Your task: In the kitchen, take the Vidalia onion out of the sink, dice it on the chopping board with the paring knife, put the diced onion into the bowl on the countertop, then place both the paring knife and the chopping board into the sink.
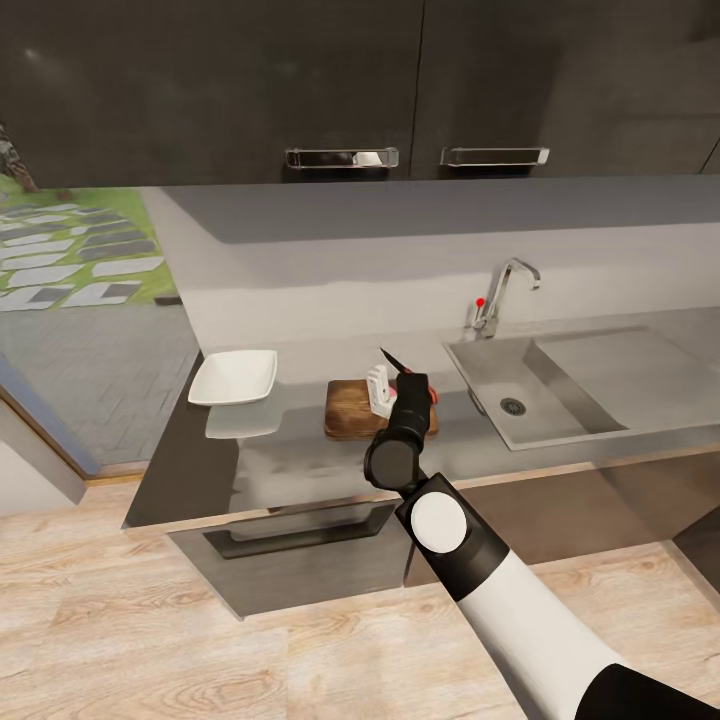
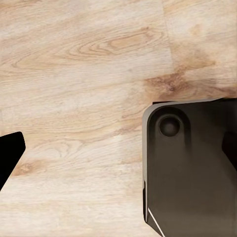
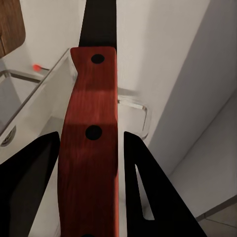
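The brown chopping board (image 1: 350, 412) lies on the grey countertop (image 1: 300, 460), between the white square bowl (image 1: 233, 377) and the sink (image 1: 590, 385). My right gripper (image 1: 398, 383) hovers over the board's right end, shut on the paring knife (image 1: 391, 360). Its dark blade points up and away. In the right wrist view the knife's red-brown riveted handle (image 3: 91, 148) sits between the black fingers (image 3: 143, 187) of that gripper (image 3: 90, 134). Small white diced onion pieces (image 1: 379, 390) lie on the board beside the gripper. The whole Vidalia onion is out of view. My left gripper (image 2: 118, 148) hangs open over the floor.
A chrome tap (image 1: 502, 288) with a red knob (image 1: 481, 301) stands behind the sink; the dark drain (image 1: 513, 406) shows in the basin. Dark wall cabinets (image 1: 340, 90) hang above. Below the counter is an oven front (image 1: 300, 540). The left wrist view shows wooden floor (image 2: 89, 59) and my dark base (image 2: 192, 173).
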Available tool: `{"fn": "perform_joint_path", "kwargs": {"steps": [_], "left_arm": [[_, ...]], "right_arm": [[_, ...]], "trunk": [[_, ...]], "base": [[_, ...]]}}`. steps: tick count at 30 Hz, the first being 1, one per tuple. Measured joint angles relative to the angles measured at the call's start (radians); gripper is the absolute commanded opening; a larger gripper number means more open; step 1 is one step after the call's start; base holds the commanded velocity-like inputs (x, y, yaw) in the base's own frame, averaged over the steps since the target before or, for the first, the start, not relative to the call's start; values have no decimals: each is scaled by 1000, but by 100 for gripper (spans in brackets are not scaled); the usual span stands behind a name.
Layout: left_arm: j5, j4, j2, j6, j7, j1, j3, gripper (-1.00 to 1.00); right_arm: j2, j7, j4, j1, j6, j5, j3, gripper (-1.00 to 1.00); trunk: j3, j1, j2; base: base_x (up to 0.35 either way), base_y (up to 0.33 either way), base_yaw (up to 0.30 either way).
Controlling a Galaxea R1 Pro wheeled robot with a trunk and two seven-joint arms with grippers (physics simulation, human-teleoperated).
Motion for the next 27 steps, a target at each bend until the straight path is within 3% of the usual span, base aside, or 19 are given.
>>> {"fn": "perform_joint_path", "kwargs": {"steps": [27], "left_arm": [[1,3,0,1,0,0,0,100]], "right_arm": [[0,-1,15,0,0,2,0,-100]], "trunk": [[0,0,0]], "base": [[0,0,0]]}}
